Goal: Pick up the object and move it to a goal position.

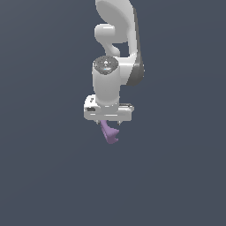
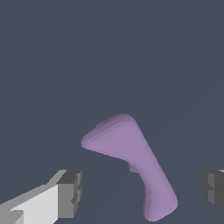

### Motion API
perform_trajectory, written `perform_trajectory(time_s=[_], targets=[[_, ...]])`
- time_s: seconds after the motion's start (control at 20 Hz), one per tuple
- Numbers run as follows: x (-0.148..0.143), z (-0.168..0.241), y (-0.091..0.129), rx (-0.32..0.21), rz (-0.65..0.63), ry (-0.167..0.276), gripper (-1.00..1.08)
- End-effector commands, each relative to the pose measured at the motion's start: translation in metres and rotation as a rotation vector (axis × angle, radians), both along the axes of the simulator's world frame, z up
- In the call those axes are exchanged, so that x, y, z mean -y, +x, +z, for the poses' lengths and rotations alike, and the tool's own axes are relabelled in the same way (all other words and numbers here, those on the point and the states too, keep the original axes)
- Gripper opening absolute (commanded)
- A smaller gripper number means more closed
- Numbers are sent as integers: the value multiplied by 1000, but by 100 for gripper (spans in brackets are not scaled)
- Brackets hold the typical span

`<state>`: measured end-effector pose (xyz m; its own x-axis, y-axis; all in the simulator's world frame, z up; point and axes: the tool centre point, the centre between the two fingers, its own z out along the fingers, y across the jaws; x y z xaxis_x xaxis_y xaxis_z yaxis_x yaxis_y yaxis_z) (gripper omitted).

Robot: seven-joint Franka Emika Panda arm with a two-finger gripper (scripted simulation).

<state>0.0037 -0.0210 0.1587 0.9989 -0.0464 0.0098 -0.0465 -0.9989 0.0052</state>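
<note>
The object (image 1: 110,133) is a small lilac-purple curved piece, lying on the dark grey floor just under the white hand of the arm in the exterior view. In the wrist view the object (image 2: 131,157) shows a wide end and narrows toward a rounded end that lies between the fingers. My gripper (image 1: 109,123) hangs straight above it and is open. One dark finger pad (image 2: 71,192) and the other finger pad (image 2: 213,187) stand far apart on either side of the piece, and neither touches it.
A plain dark grey floor (image 1: 44,176) surrounds the object on all sides. The white arm (image 1: 115,39) rises behind and above the hand in the exterior view. No other objects show.
</note>
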Motion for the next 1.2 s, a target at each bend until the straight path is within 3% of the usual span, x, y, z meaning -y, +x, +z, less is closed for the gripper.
perform_trajectory(time_s=[0.0,0.5,1.15], targets=[[0,0,0,0,0,0,100],[-1,14,11,33,42,3,100],[-1,12,10,30,68,2,100]])
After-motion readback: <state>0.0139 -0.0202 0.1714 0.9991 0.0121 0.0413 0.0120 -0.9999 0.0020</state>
